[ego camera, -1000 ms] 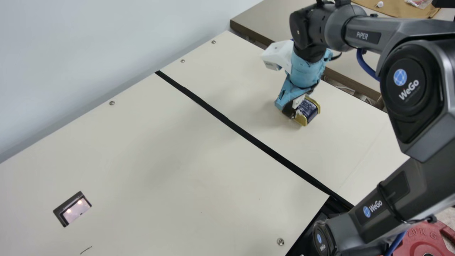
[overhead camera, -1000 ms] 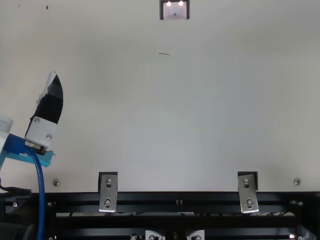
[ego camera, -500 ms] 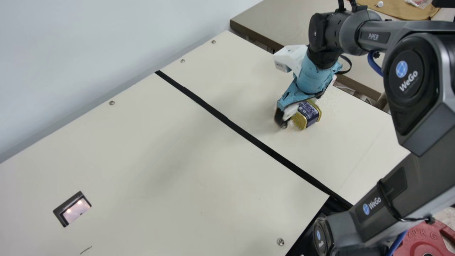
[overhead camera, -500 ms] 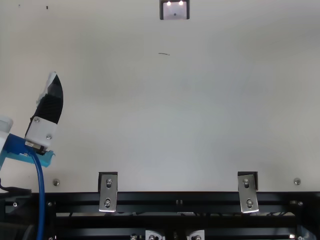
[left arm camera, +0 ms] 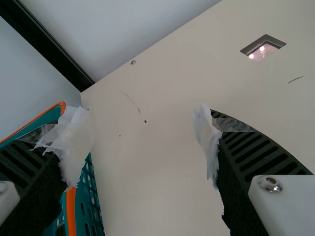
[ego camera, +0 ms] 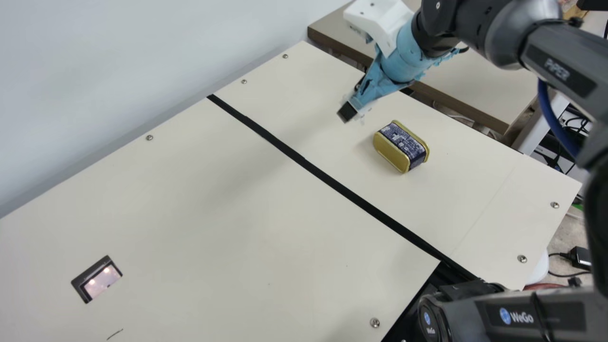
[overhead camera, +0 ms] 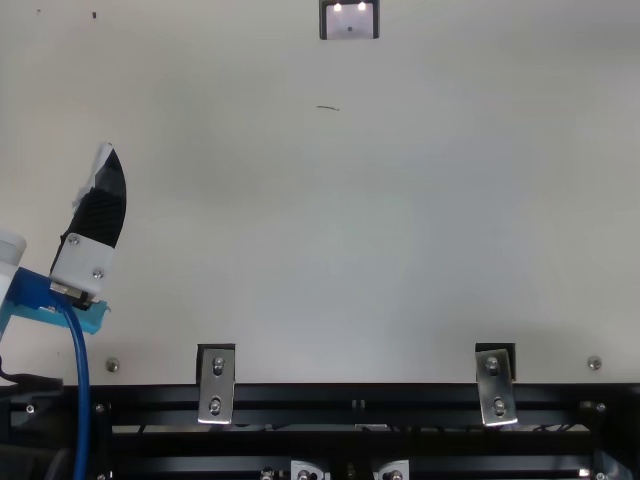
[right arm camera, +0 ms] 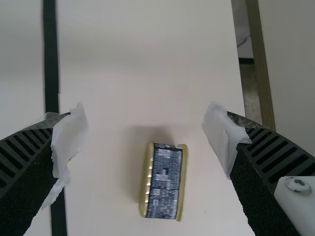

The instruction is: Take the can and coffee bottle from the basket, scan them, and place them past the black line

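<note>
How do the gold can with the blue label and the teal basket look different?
The gold metal can has solid sides, but the teal plastic basket has lots of holes. The can wears a dark blue label, while the basket has an orange rim.

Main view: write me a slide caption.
A gold-and-navy can rests past the black line, the right jaws raised clear of it.

The dark grey right arm (ego camera: 503, 38) has a light-blue wrist (ego camera: 403, 54), white housing (ego camera: 380, 21) and 1 blue cable (ego camera: 552, 121).
</note>
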You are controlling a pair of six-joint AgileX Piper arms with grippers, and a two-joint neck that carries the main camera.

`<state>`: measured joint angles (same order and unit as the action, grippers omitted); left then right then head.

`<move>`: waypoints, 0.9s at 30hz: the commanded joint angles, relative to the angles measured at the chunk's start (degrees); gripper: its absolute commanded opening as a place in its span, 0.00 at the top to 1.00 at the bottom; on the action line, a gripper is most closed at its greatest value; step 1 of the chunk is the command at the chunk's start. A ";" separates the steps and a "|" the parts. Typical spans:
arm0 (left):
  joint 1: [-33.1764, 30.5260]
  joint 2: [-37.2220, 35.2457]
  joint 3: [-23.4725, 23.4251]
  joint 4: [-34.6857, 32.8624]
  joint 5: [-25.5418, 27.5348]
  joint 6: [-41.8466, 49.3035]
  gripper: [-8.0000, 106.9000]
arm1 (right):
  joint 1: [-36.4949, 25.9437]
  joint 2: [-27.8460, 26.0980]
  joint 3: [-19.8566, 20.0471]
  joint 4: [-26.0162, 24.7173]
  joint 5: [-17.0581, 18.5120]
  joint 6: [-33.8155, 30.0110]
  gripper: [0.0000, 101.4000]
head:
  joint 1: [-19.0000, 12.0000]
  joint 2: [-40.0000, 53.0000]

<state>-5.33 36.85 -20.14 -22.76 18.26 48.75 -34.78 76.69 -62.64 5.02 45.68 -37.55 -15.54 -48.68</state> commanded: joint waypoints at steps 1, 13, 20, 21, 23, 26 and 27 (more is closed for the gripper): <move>0.00 0.00 0.00 0.00 0.00 0.00 0.15 | 2.48 -2.83 -0.07 3.97 1.64 -0.50 0.00 | -1.26 -0.91; 0.00 0.00 0.00 0.00 0.00 0.00 0.15 | 17.44 -9.96 -0.12 17.84 12.72 -0.38 0.00 | -1.26 -0.91; 0.00 0.00 0.00 0.00 0.00 0.00 0.15 | 20.52 -11.15 -1.20 28.49 20.10 3.01 0.00 | -1.26 -0.91; 0.00 0.00 0.00 0.00 0.00 0.00 0.15 | 20.29 -11.44 -1.23 30.33 21.04 3.51 0.00 | -1.26 -0.91; 0.00 0.00 0.00 0.00 0.00 0.00 0.15 | 19.37 -12.17 -1.25 34.08 22.97 4.46 0.00 | -1.26 -0.91; 0.00 0.00 0.00 0.00 0.00 0.00 0.15 | 18.54 -13.50 -0.02 40.09 24.22 6.51 0.00 | -1.26 -0.91; 0.00 0.00 0.00 0.00 0.00 0.00 0.15 | 18.53 -13.99 0.68 42.16 24.22 7.36 0.00 | -1.26 -0.91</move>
<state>-5.33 36.85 -20.14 -22.76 18.26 48.75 -16.25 63.14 -63.14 40.83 69.65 -31.41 -15.54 -48.68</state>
